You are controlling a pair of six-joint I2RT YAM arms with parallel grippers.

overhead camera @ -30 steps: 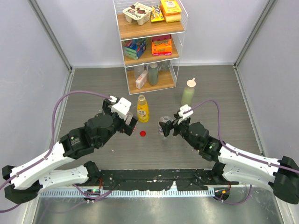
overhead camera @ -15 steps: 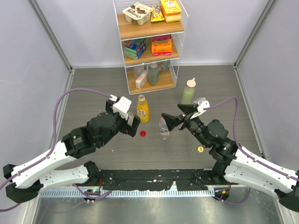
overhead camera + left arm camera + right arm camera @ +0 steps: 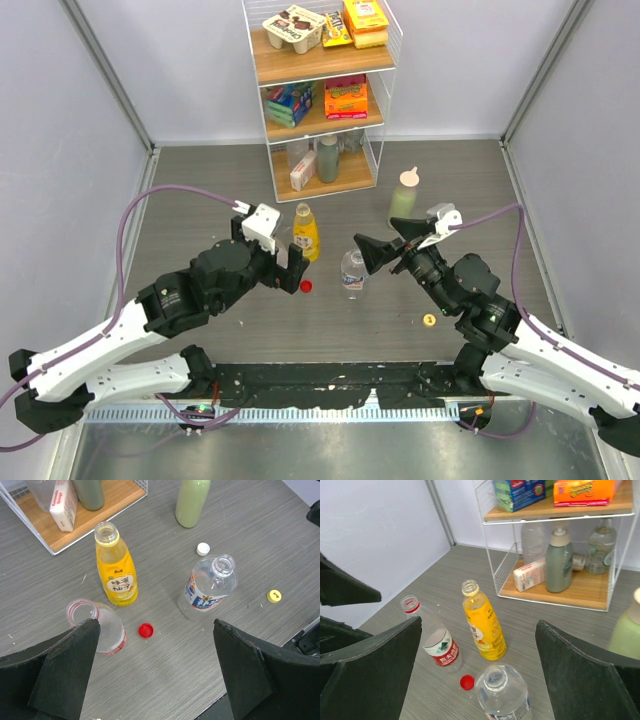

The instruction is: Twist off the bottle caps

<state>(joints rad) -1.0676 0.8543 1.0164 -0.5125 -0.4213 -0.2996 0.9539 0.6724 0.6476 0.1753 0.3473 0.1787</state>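
Three bottles stand uncapped on the table. The yellow juice bottle (image 3: 116,570) (image 3: 306,233) is farthest back. The clear bottle with the blue-white label (image 3: 207,585) (image 3: 352,273) (image 3: 502,692) stands right of it. The clear red-label bottle (image 3: 102,627) (image 3: 437,642) is at the left. A red cap (image 3: 146,630) (image 3: 306,286) (image 3: 467,682) lies between them. The white cap (image 3: 203,549) and the yellow cap (image 3: 273,596) (image 3: 429,320) lie farther right. My left gripper (image 3: 160,670) (image 3: 288,268) hovers open over the red-label bottle. My right gripper (image 3: 480,680) (image 3: 385,245) hangs open above and right of the blue-label bottle, holding nothing.
A pale green bottle with a cream top (image 3: 403,198) (image 3: 191,500) stands behind the right gripper. A white wire rack (image 3: 320,90) (image 3: 560,555) with wooden shelves of boxes and bottles is at the back. Grey walls close in both sides.
My right gripper has opened, let go of the blue-label bottle and lifted back to the right. The yellow cap now shows on the table. My left gripper edged slightly right.
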